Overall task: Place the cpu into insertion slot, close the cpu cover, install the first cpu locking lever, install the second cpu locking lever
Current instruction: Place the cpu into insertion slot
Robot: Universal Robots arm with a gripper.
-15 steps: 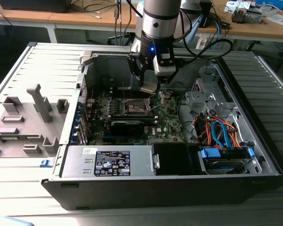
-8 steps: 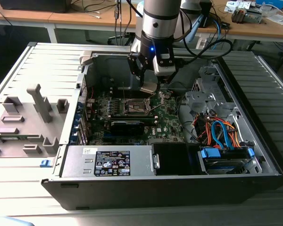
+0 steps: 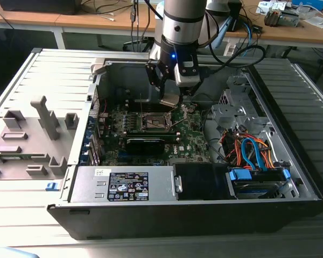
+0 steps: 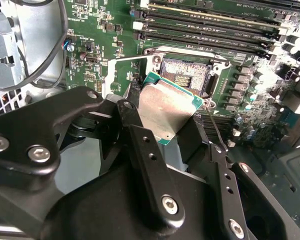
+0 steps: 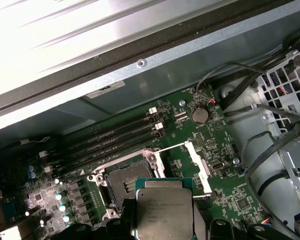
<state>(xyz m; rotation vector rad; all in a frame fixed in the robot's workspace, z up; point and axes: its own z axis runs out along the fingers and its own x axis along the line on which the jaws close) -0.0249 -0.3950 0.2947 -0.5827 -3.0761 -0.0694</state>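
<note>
Now, tool gripping cpu, near bare insertion slot; inside open case

- Exterior view: flat, even room light, nothing harsh. The ribbed table around 9 o'clock reads pale, while the case front at 6 o'clock sinks into near-black shadow.
- The blue light on the arm near 12 o'clock glows (tiny, but it pops).
- First wrist view: the ribbed table is blown out white and the motherboard sits dimmer.
- Second wrist view: the cpu top has a soft grey sheen, and the capacitors glare white.
</note>
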